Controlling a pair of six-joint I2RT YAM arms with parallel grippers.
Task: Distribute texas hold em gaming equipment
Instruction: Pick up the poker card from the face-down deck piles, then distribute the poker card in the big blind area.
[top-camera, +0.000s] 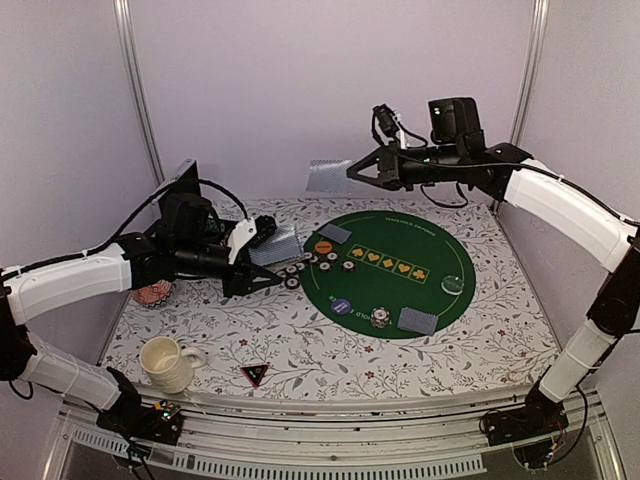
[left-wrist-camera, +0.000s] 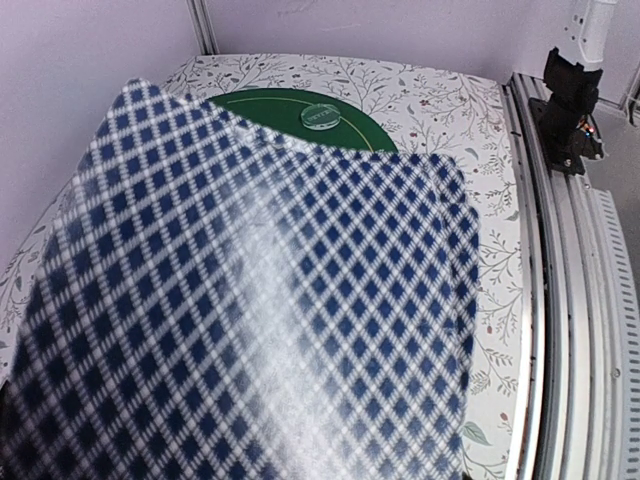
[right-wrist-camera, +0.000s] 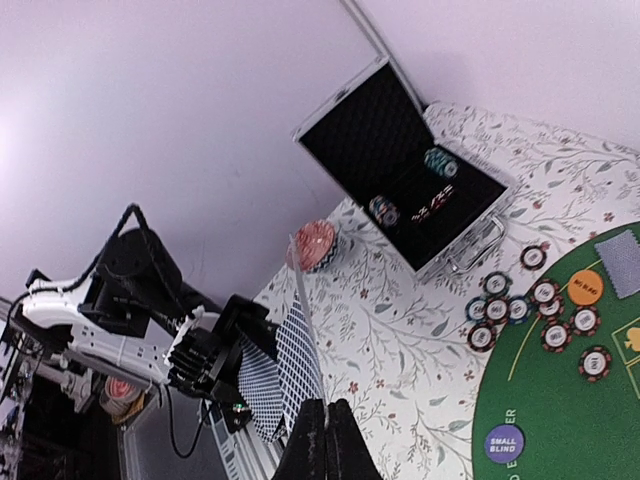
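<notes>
The deck of cards fills the left wrist view, back to the lens, so the fingers gripping it are hidden there. From above, the left gripper is seen clamped on one end of it, holding it well above the table just beside the left rim of the mat, with the chips clustered close by at that rim. Its long axis runs out from the jaws toward the mat. The right gripper hangs high over the mat's far edge, fingers pressed together on a single card that sticks out to the left and shows edge-on in its own wrist view. On the mat, a far pile lies at the upper left and a near pile at the lower right. By my judgement the left arm is much the nearer to the cloth and needs only to hold the deck still for the dealing, whereas the right arm must first come well down.
</notes>
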